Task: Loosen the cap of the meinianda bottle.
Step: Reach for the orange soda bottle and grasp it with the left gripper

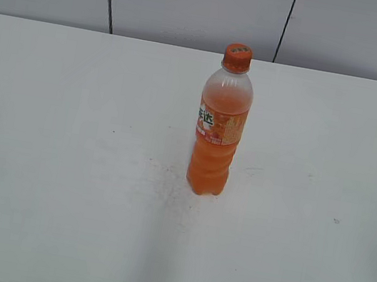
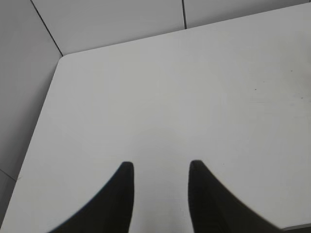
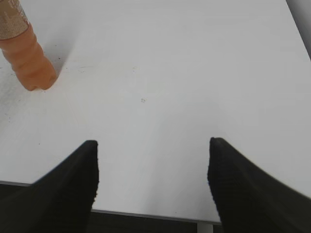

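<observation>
The meinianda bottle [image 1: 219, 135] stands upright near the middle of the white table [image 1: 62, 163], full of orange liquid, with an orange-green label. Its orange cap [image 1: 236, 57] sits on the neck. Neither gripper shows in the exterior view. In the right wrist view the bottle's lower part [image 3: 26, 56] is at the far upper left, well away from my open, empty right gripper [image 3: 153, 145] near the table's front edge. My left gripper [image 2: 160, 165] is open and empty over bare table; the bottle is out of that view.
The grey panelled wall [image 1: 197, 5] rises behind the table. The table's far left corner [image 2: 63, 56] shows in the left wrist view. The table's front edge [image 3: 146, 213] runs under the right gripper. Small dark specks mark the surface by the bottle.
</observation>
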Robot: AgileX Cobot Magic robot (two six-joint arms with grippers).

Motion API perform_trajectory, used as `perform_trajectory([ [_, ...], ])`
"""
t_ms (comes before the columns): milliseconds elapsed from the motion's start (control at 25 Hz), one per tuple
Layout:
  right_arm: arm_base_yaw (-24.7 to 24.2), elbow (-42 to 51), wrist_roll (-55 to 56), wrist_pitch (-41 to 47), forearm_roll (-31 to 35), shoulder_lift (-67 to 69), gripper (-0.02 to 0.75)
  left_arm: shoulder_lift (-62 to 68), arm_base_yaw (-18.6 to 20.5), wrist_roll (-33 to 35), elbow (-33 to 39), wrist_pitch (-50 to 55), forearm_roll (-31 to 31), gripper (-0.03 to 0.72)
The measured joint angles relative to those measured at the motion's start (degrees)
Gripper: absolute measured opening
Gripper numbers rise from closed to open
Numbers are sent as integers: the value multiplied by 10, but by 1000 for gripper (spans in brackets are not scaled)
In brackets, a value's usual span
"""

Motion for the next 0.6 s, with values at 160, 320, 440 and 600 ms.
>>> perform_trajectory([
  [160, 0, 0, 0, 0, 0, 0, 525, 0, 0, 0, 0, 0, 0, 241],
  [320, 0, 0, 0, 0, 0, 0, 525, 0, 0, 0, 0, 0, 0, 241],
  [440, 0, 0, 0, 0, 0, 0, 525, 0, 0, 0, 0, 0, 0, 241],
  [600, 0, 0, 0, 0, 0, 0, 525, 0, 0, 0, 0, 0, 0, 240],
])
